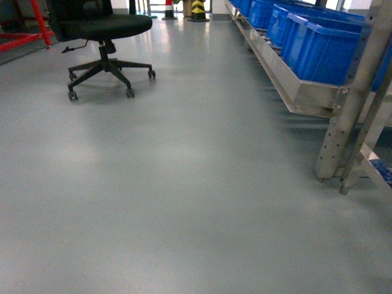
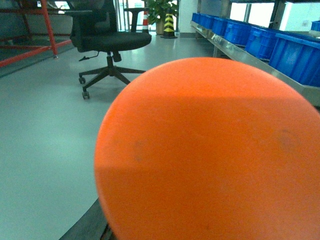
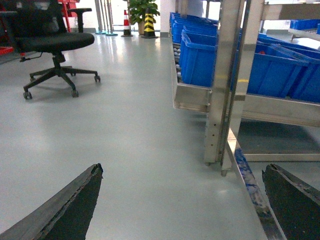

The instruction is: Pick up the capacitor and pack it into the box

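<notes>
A large round orange object [image 2: 210,150], which I take for the capacitor, fills most of the left wrist view and hangs above the grey floor. My left gripper [image 2: 170,222] is shut on it. Only a sliver of one dark finger [image 2: 90,225] shows at its lower left edge. In the right wrist view my right gripper [image 3: 182,170] stands open over bare floor, its two dark fingers wide apart with nothing between them. The box is out of view. Neither gripper shows in the head view.
A black office chair [image 1: 104,37] on castors stands at the far left. A metal rack [image 1: 343,122] with blue bins [image 1: 318,43] runs along the right, its legs on the floor. A yellow-black bollard [image 1: 198,9] and a red frame [image 1: 24,30] stand far back.
</notes>
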